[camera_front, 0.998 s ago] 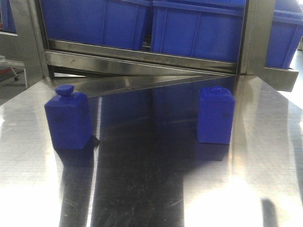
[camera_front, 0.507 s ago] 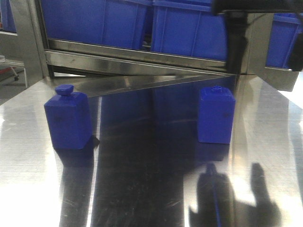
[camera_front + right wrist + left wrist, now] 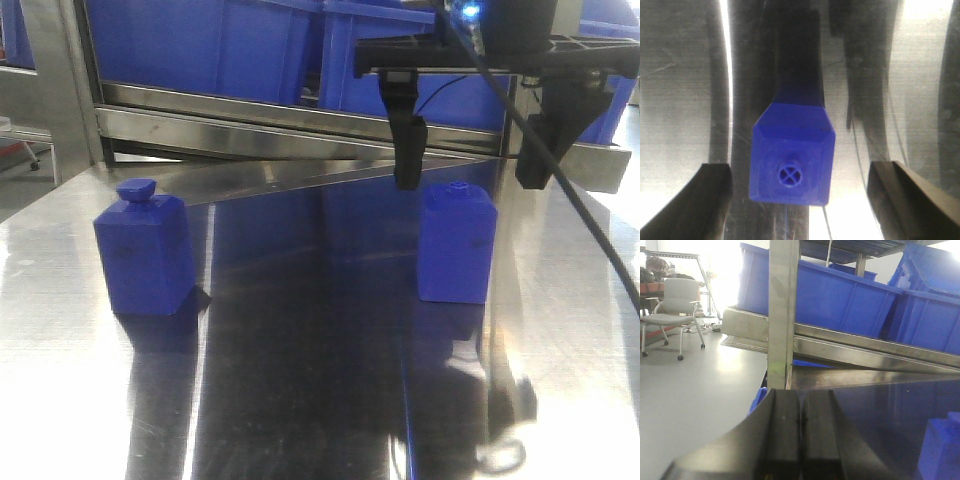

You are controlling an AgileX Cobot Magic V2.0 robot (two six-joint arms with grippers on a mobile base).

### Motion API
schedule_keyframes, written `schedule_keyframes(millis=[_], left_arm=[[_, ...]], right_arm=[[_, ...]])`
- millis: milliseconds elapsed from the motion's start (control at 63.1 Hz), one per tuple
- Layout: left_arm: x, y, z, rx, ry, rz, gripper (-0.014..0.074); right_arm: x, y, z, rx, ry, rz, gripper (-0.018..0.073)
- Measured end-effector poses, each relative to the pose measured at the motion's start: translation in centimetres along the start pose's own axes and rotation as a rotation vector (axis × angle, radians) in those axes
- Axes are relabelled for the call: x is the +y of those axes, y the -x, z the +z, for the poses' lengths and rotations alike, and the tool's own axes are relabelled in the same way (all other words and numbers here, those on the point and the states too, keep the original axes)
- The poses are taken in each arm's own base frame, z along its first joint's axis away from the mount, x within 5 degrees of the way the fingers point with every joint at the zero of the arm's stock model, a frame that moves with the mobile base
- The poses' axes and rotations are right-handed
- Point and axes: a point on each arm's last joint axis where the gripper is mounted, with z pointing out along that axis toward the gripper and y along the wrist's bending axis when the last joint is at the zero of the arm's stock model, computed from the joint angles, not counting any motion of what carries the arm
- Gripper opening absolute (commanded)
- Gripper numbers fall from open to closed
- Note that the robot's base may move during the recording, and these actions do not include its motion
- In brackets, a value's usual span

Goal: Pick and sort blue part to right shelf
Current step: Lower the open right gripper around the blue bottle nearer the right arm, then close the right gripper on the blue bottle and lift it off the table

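- Standing upright at the left of the shiny steel tabletop (image 3: 300, 380), a blue plastic bottle-shaped block with a wide cap (image 3: 143, 250) is well apart from the other block.
- Pressed together and empty are the jaws of the left gripper (image 3: 800, 405), which faces a steel shelf post (image 3: 784, 315).
- Upright at the tabletop's right stands the blue part (image 3: 456, 245), a square solid-blue plastic block with a narrow round neck.
- Just above it hangs the right gripper (image 3: 467, 180), jaws spread wide, one to each side, clear of its flat walls.
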Motion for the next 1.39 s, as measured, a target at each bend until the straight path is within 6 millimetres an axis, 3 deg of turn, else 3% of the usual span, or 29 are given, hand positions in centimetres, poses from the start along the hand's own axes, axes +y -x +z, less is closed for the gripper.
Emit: schedule_keyframes(millis=[729, 1014, 1394], left_arm=[[0.0, 0.0, 0.0, 0.0, 0.0, 0.0, 0.0123], [0.0, 0.0, 0.0, 0.0, 0.0, 0.0, 0.0123], [0.0, 0.0, 0.0, 0.0, 0.0, 0.0, 0.0123]], right_arm=[[0.7, 0.1, 4.5, 0.034, -0.017, 0.015, 0.0612], [0.7, 0.0, 4.6, 0.032, -0.015, 0.017, 0.0451], [0.7, 0.0, 4.5, 0.03, -0.014, 0.017, 0.0444]])
